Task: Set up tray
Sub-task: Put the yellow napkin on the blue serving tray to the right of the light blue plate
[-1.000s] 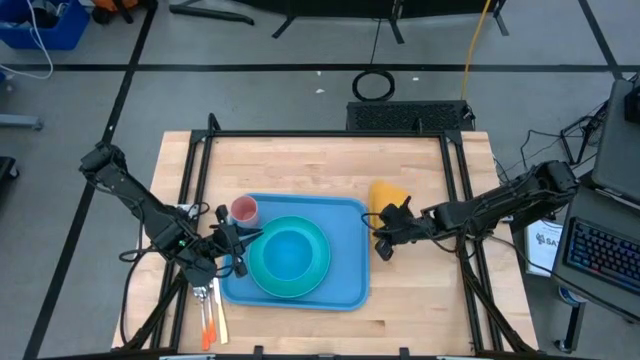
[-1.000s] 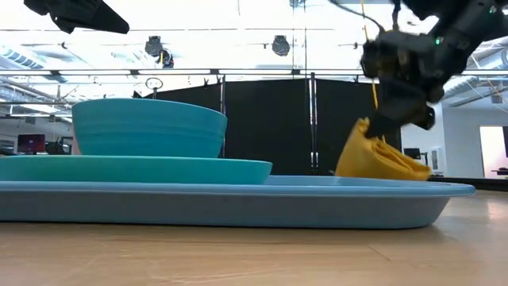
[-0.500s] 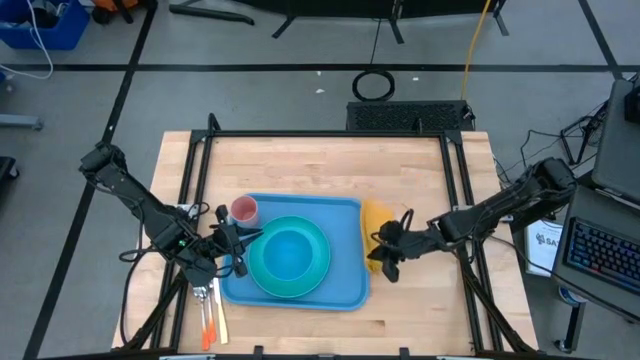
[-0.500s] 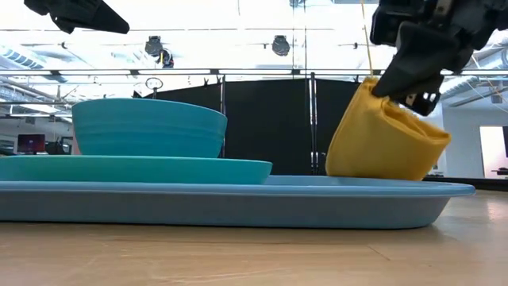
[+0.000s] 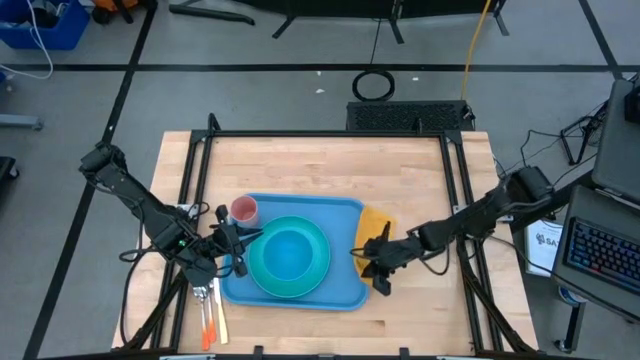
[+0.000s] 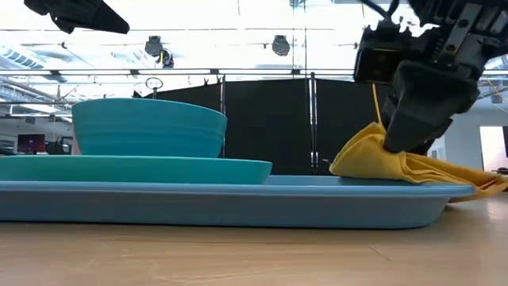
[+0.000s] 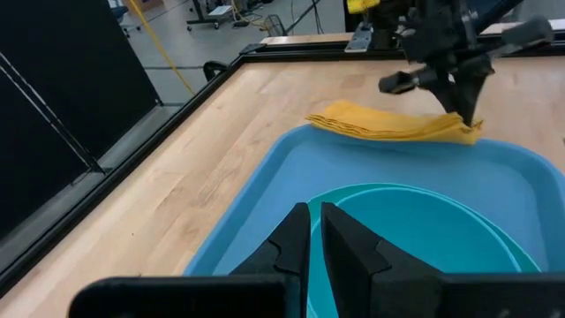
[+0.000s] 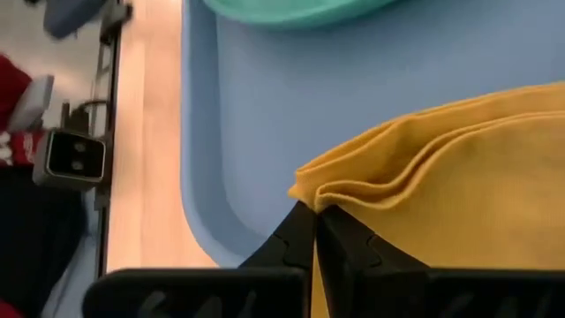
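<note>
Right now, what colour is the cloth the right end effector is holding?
Yellow. The cloth, pinched by the right end effector, shows best in the right wrist view.

Layout on the table [image 5: 320, 170]. The tray [image 5: 345, 290] lies at the table's centre, toward the front edge. On the tray rests a plate [image 5: 318, 272], and in the plate sits a bowl [image 5: 288, 250]. A cup [image 5: 244, 211] stands at the tray's rear left corner. A folded cloth [image 5: 374, 222] lies across the tray's right rim, partly on the tray and partly on the table to its right. The right gripper [image 5: 372, 262] is at the cloth's front end, over the tray's right edge. The left gripper [image 5: 240, 247] is at the tray's left edge, just beside the plate. Utensils [image 5: 209, 315] lie on the table off the tray's front left corner.
</note>
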`<act>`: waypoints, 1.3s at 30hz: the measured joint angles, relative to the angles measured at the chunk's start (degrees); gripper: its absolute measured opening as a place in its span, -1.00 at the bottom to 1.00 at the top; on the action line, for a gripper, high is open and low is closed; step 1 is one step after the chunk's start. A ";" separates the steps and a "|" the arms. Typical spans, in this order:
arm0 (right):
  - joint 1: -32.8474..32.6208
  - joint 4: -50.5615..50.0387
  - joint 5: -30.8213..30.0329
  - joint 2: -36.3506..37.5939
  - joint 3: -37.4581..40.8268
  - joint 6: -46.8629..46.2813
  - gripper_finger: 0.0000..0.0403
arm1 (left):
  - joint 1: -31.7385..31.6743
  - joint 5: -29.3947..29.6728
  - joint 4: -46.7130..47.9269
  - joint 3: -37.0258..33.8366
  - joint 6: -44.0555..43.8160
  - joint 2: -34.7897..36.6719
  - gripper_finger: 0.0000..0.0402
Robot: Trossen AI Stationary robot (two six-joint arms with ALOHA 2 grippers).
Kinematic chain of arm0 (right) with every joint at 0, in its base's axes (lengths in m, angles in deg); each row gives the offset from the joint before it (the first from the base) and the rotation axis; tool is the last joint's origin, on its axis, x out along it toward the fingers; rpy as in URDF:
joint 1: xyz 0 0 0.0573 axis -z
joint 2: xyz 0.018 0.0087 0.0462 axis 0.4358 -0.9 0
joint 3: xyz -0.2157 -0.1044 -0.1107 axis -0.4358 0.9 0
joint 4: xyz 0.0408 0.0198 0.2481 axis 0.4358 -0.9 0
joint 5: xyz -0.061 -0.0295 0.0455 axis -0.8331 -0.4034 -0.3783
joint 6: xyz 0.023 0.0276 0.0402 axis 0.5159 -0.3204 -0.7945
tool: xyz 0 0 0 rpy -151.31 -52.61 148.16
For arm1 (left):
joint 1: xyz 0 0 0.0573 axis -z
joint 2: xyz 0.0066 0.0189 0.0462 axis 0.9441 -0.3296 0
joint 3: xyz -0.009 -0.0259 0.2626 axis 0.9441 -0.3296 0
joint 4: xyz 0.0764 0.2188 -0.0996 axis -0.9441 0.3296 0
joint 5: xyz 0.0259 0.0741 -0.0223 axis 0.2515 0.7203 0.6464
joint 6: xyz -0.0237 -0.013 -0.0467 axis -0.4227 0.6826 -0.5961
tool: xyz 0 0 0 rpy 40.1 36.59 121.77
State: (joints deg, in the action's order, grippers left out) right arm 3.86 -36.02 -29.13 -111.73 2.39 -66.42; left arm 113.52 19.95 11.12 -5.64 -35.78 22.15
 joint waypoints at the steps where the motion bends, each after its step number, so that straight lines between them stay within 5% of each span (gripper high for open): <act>1: 0.17 0.09 1.00 -0.93 -0.64 0.00 -1.00 | 0.00 0.02 -0.04 0.00 0.02 0.02 -0.81; 13: 0.61 3.65 7.31 -3.20 -3.68 0.63 -0.94 | 0.00 -0.05 0.48 0.00 0.00 0.02 -0.81; 29: 0.89 8.27 7.36 -2.17 -3.68 0.57 -0.16 | -1.23 -0.46 -0.01 0.00 0.02 -2.51 -0.81; 39: 2.82 -3.77 5.23 1.55 -1.84 -2.18 -0.24 | -1.86 -2.03 -0.13 -0.02 0.00 -2.67 -0.81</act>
State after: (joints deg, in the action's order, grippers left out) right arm 6.68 -39.79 -23.90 -110.18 0.55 -68.60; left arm 111.66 17.92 10.99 -5.67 -35.78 19.48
